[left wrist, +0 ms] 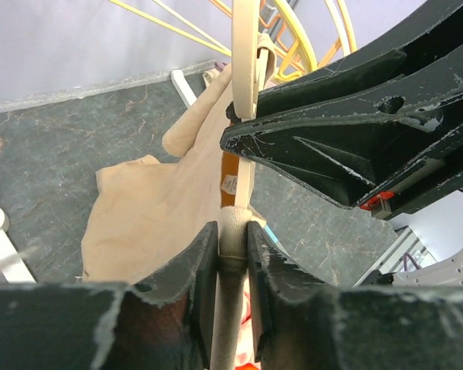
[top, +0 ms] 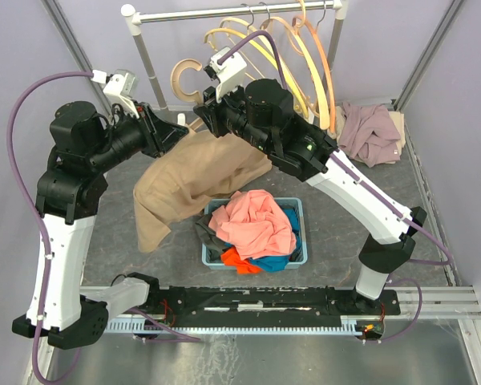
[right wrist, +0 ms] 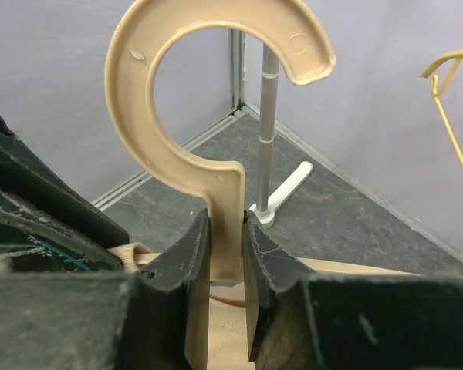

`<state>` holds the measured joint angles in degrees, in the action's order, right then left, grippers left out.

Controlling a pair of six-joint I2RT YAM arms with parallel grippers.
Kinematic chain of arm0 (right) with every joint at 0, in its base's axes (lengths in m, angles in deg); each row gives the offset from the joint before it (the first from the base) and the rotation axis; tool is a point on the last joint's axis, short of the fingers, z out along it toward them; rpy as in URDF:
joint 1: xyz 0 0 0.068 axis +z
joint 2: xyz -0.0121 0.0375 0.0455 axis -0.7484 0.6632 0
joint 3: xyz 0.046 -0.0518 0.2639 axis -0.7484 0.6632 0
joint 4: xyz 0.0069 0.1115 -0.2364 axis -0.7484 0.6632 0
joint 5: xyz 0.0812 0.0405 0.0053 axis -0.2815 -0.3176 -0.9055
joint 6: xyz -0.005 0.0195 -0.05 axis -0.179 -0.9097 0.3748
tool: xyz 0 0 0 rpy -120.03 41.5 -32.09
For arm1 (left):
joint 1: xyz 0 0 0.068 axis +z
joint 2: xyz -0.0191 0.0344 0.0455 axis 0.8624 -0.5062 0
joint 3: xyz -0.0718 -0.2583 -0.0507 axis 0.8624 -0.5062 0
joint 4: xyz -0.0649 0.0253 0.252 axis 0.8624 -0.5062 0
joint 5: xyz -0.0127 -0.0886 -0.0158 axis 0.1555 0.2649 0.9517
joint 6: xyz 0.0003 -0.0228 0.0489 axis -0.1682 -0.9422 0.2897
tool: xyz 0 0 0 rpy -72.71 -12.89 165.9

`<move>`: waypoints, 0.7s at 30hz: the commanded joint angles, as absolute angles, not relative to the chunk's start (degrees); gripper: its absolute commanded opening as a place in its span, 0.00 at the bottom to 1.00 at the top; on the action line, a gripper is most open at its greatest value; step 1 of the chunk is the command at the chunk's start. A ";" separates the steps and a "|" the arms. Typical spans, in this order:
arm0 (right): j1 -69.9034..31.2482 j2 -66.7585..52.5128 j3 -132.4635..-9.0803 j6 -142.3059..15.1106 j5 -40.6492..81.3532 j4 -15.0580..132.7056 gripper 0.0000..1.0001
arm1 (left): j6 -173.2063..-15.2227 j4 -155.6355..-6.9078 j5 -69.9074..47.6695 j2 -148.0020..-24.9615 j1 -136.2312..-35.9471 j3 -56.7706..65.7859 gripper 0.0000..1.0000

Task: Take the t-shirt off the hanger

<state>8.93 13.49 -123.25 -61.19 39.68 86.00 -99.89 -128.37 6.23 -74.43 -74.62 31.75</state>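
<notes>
The right fingers point(right wrist: 187, 262) clamp the hanger point(right wrist: 225, 200) at its neck, just below the hook. The left fingers point(left wrist: 204, 262) pinch what looks like t-shirt point(top: 200, 172) cloth bunched over one hanger arm. The shirt droops toward the bench point(top: 112, 233), seemingly half off; that last caught part is not yet free.

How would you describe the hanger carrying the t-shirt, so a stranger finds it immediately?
Look just below the clothes rail at the back. The hanger there is held by the right gripper; unlike the thin hangers on the rail, it has a thick beige hook and carries the tan t-shirt.
</notes>
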 commanded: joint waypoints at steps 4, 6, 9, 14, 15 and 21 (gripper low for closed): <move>9.05 10.22 -124.64 -61.03 39.87 80.99 0.01 | -99.42 -127.18 6.27 -73.75 -74.80 32.14 0.20; 9.04 10.28 -124.61 -61.18 39.69 80.99 0.01 | -99.63 -126.80 6.29 -73.72 -74.82 32.14 0.20; 9.08 10.32 -124.54 -61.35 39.44 81.08 0.01 | -100.08 -126.00 6.42 -73.65 -74.82 32.05 0.21; 9.10 10.33 -124.35 -61.52 39.25 81.17 0.01 | -100.78 -124.73 6.70 -73.59 -74.79 31.54 0.22; 9.09 10.37 -124.36 -61.54 39.17 81.17 0.01 | -100.82 -124.65 6.74 -73.64 -74.79 31.50 0.24; 9.07 10.36 -124.35 -61.57 39.11 81.25 0.01 | -101.08 -124.26 7.12 -73.69 -74.79 31.18 0.27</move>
<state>8.93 13.49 -123.25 -61.34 39.61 86.04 -99.91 -127.62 6.29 -74.38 -74.73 31.30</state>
